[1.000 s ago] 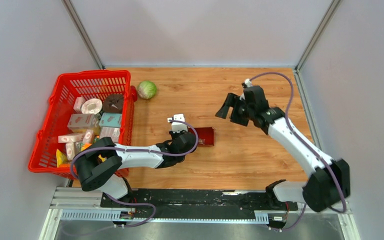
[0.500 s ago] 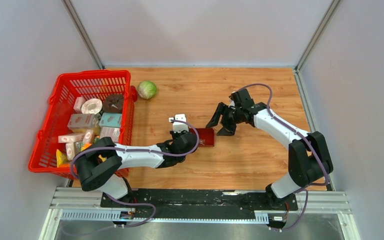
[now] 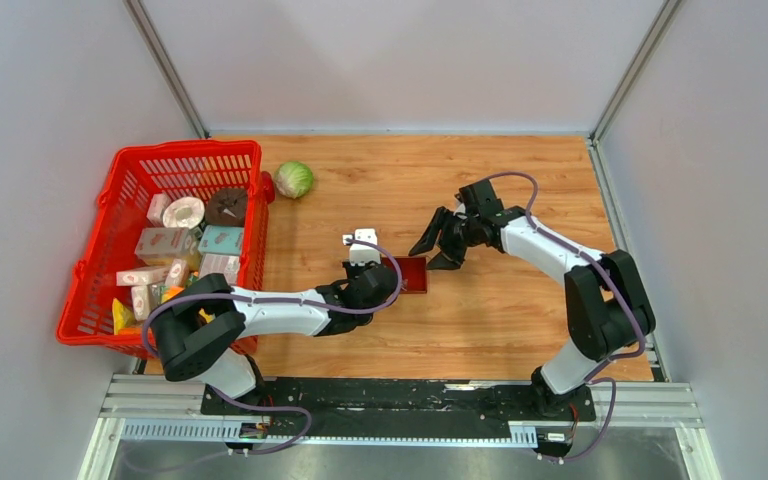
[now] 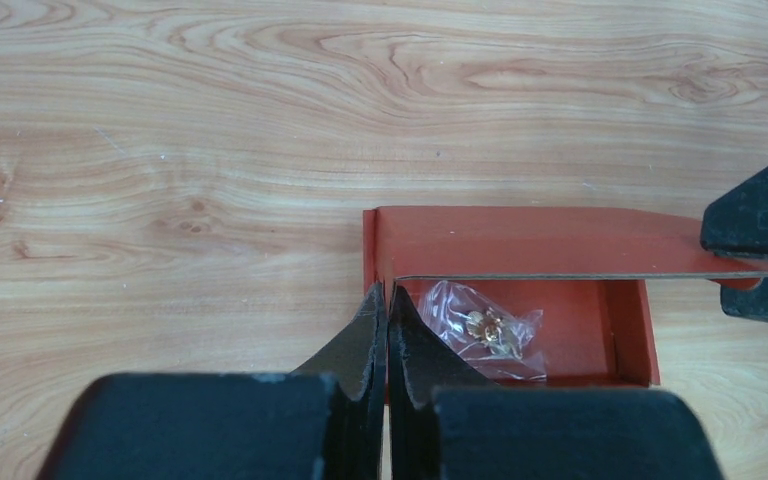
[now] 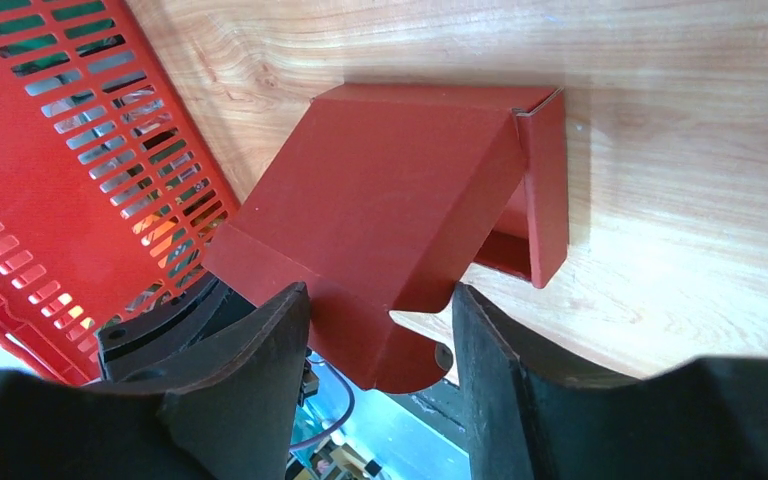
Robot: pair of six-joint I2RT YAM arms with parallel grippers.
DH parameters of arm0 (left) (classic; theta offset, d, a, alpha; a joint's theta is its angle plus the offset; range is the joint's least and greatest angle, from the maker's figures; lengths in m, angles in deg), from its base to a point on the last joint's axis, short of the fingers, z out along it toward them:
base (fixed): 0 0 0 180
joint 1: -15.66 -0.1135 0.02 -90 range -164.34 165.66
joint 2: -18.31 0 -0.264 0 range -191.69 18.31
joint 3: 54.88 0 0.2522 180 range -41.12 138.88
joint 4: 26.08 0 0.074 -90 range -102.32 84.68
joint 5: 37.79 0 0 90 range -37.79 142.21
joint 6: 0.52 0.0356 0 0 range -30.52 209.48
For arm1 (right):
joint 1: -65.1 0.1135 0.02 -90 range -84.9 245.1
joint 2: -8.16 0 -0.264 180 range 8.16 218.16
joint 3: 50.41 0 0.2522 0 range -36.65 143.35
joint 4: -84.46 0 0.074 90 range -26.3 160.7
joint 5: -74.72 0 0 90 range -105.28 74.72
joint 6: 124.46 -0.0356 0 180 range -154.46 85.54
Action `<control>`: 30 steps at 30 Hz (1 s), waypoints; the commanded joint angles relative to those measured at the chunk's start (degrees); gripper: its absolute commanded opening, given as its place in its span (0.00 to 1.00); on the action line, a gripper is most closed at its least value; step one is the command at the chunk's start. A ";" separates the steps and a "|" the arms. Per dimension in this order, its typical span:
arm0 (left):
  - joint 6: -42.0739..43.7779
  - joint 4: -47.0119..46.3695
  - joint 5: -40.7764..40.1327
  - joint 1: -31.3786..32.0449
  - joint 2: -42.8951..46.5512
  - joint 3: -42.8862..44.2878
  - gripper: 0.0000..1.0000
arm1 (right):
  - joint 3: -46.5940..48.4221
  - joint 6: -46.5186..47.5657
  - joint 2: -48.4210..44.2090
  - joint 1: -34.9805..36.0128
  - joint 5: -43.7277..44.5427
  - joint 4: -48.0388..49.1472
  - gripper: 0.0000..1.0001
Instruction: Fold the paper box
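1. Plainly, the paper box is dark red thin card: a small open tray with a lid flap raised at a tilt from one long wall and ending in a rounded tab.
2. Inside the tray lies a clear plastic bag holding small gold bits.
3. The box rests on the wooden table, to the right of the red basket in the top view and not touching it.
4. The left gripper has its fingers pinched together on one short side wall of the box, at a corner.
5. The right gripper is on the side of the box away from the basket, its fingers spread wide with the flap's tab between them. Whether either finger touches the card cannot be told.
6. A second ago the right gripper hung farther from the basket, well clear of the box. Half a second ago it had drawn near, and now it straddles the flap.
7. The left gripper's pinch and the box's place beside the basket look unchanged.
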 commanded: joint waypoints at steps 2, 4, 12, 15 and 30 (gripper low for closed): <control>2.06 -0.11 1.95 0.66 -0.74 1.21 0.00 | -1.77 -3.52 1.20 0.03 -2.67 7.00 0.50; 3.64 -1.53 3.80 0.66 -0.65 0.94 0.00 | -2.04 -4.06 1.47 0.03 -3.81 8.33 0.42; 6.55 4.16 8.99 0.75 1.89 4.28 0.23 | -3.18 -2.31 1.12 -0.32 -3.73 7.89 0.42; 7.42 9.27 10.56 0.75 5.06 5.95 0.38 | -3.71 -1.42 1.29 -0.50 -3.81 7.89 0.42; -3.98 47.41 34.46 -11.07 17.90 22.03 0.54 | -5.20 1.39 1.73 -1.38 -4.69 10.00 0.44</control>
